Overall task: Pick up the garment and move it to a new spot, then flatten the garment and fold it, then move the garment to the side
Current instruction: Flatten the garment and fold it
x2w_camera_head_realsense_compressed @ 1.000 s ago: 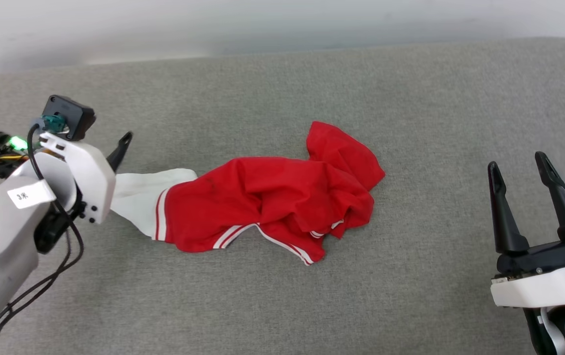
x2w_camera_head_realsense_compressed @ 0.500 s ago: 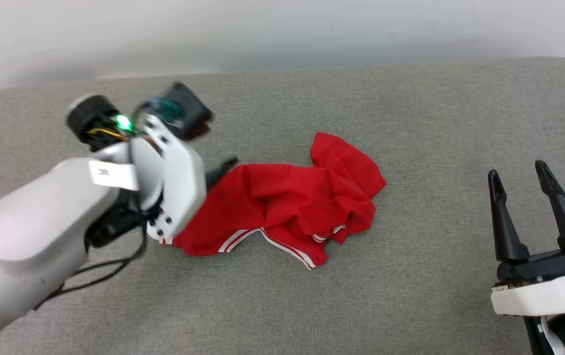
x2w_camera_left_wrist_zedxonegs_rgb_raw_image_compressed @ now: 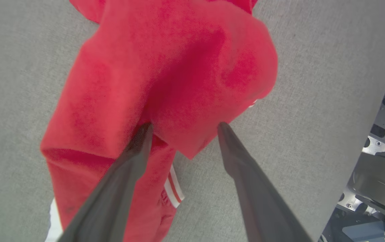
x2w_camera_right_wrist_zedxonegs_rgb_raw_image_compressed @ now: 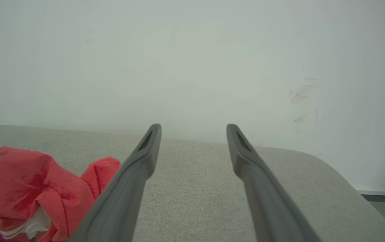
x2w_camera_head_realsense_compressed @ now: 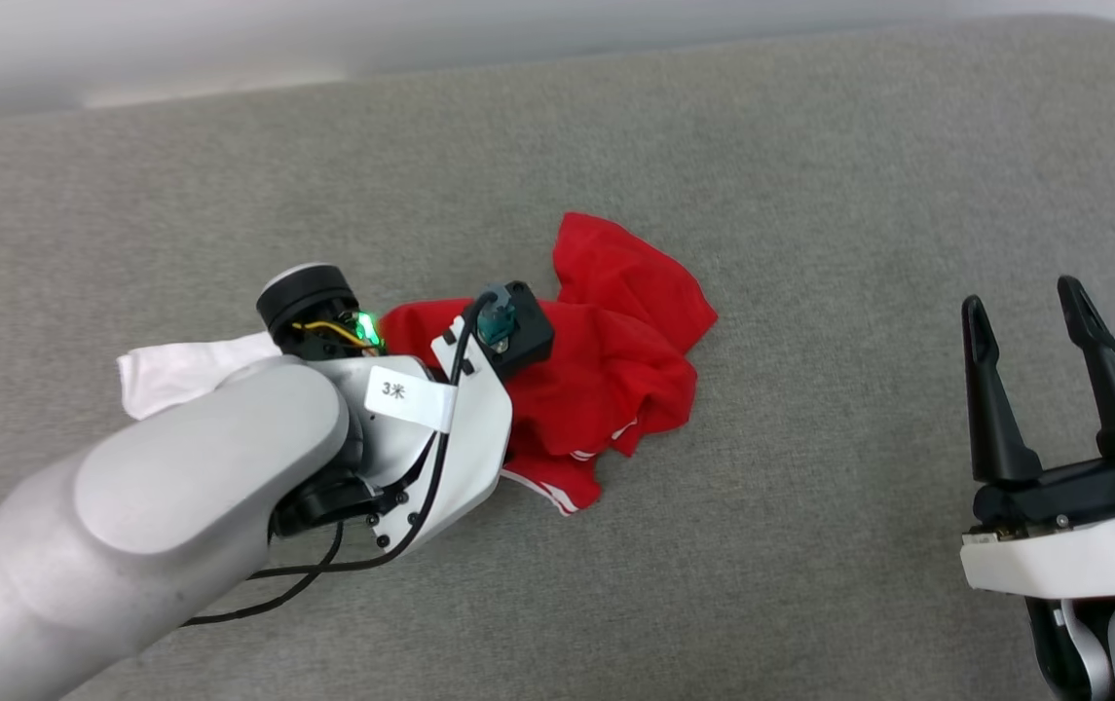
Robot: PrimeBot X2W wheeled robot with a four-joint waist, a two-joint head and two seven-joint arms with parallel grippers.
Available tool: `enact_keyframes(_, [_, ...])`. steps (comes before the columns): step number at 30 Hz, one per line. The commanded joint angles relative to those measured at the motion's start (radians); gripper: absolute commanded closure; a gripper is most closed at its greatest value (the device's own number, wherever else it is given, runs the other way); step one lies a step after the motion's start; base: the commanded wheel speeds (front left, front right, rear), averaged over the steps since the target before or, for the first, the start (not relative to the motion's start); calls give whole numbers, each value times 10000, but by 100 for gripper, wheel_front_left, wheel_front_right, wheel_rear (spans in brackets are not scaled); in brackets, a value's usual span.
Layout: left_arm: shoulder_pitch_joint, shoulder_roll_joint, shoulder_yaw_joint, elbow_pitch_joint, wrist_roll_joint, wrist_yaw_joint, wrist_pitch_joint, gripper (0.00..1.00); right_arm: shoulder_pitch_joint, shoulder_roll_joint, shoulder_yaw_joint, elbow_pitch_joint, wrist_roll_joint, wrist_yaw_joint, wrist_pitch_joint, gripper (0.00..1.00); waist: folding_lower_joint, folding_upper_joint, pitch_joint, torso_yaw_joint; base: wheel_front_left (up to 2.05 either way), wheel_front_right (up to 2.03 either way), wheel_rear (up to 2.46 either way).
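Garment [x2w_camera_head_realsense_compressed: 635, 321] in a crumpled heap at the middle of a grey fabric surface [x2w_camera_head_realsense_compressed: 810, 195]: red cloth bunched into folds, one white sleeve [x2w_camera_head_realsense_compressed: 177, 370] trailing toward the robot's left, red-and-white striped trim [x2w_camera_head_realsense_compressed: 567, 497] showing along its near edge. The left gripper [x2w_camera_left_wrist_zedxonegs_rgb_raw_image_compressed: 183, 126] hangs over the heap with its fingers spread, tips at a raised red fold and clamping nothing. The right gripper [x2w_camera_head_realsense_compressed: 1022, 297], fingers likewise apart and empty, stands well off to the right above bare surface.
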Motion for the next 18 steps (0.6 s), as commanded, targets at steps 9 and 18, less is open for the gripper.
enact_keyframes(9, [816,-465,-31,391,497,-48,1189,0,-697,196,196,241,65,-3,-153,0,0,-1,1091,-591,0,0,0])
enact_keyframes(18, [1061,-320,-113,105,288,-52,1249,100,-845,251,37,613,42,-3,-208,0,0,-1,1052,-521,0,0,0])
